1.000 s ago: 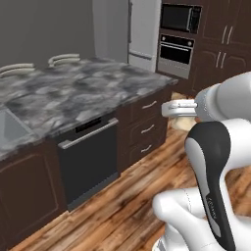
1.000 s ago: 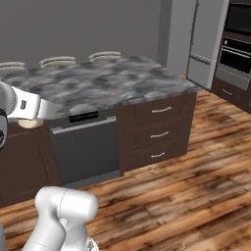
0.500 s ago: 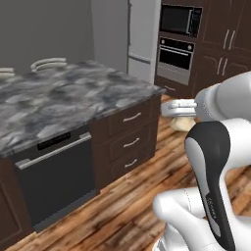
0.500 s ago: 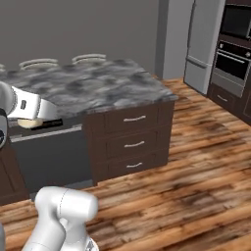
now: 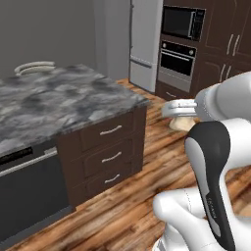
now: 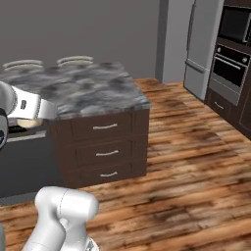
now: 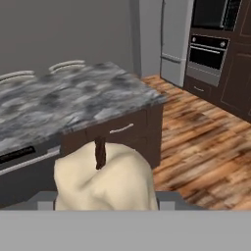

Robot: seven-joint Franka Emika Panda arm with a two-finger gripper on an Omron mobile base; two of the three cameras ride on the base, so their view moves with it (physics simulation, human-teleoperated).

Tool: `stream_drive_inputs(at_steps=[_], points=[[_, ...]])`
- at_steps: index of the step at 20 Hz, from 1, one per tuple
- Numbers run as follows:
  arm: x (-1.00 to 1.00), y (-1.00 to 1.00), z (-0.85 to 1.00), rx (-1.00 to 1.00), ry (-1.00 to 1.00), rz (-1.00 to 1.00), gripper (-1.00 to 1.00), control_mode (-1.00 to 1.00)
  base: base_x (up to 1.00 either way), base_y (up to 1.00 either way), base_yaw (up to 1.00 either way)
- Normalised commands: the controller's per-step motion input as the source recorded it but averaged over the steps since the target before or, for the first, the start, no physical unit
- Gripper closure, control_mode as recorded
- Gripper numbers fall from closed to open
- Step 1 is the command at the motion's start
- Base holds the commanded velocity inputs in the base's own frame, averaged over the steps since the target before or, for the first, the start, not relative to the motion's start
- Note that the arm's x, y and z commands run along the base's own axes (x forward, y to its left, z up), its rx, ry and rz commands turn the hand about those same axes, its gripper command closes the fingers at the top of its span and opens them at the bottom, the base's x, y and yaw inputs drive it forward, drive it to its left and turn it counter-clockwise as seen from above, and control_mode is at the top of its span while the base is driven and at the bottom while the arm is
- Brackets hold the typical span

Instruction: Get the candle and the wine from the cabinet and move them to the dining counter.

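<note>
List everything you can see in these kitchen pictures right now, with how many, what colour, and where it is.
Squat cream-beige lumpy candle: one, dark wick, held in the claw.
Grey-black marbled stone island top: one, on a dark wood base, left of the arm.
Drawers with silver handles: three, dark brown, stacked at the island's end.
Dishwasher panel: one, black, in the island front beside the drawers.
Cream curved-backed stools: two, behind the island.
Tall refrigerator: one, grey, at the far wall.
Built-in ovens: two, black, stacked beside the refrigerator.
Wood plank floor: brown.
Claw: one, white, closed on the candle.
</note>
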Motion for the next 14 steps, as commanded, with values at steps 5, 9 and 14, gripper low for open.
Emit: stream_drive_inputs(at_steps=[5,9,14], points=[[0.0,0.0,0.0,0.0,0.0,0.0,1.0,1.0,0.88,-1.0,0.21],[0.0,0.0,0.0,0.0,0.0,0.0,1.0,1.0,0.99,-1.0,0.22],[0.0,0.0,0.0,0.0,0.0,0.0,1.0,1.0,0.99,-1.0,0.24]])
